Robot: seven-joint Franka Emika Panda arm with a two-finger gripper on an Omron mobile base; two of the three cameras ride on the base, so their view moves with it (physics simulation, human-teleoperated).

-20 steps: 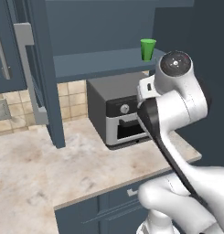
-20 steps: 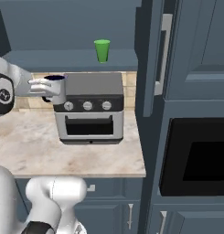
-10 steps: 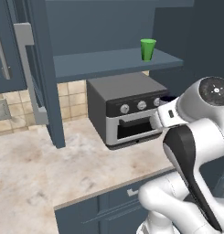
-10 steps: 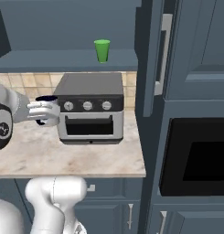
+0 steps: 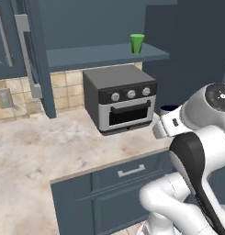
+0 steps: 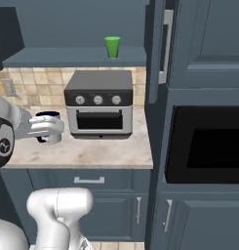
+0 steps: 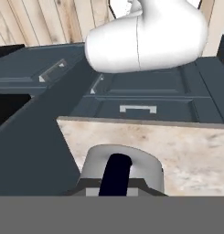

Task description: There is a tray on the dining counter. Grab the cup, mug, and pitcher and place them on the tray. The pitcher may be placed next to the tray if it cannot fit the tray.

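Note:
My gripper (image 6: 48,131) is shut on the white and dark navy mug (image 6: 47,118), held upright above the worktop to the left of the toaster oven. In the left base view the mug (image 5: 169,109) peeks out behind the white hand, right of the oven. From the hand view the mug (image 7: 125,167) sits between the fingers, its dark handle facing the camera. The green cup (image 5: 137,43) stands upright on the blue shelf above the oven, and it is the same cup (image 6: 112,47) in the right base view. The tray, the pitcher and the dining counter are out of view.
A grey toaster oven (image 6: 99,105) stands on the marbled worktop (image 6: 91,154) against the tiled wall. A tall cabinet with a built-in dark oven (image 6: 206,144) rises to the right. Blue drawers (image 5: 127,176) run below the worktop edge.
The arm has lowered the mug from level with the oven's top to beside its lower half and drawn it back. Both base views have shifted slightly, so the camera moved.

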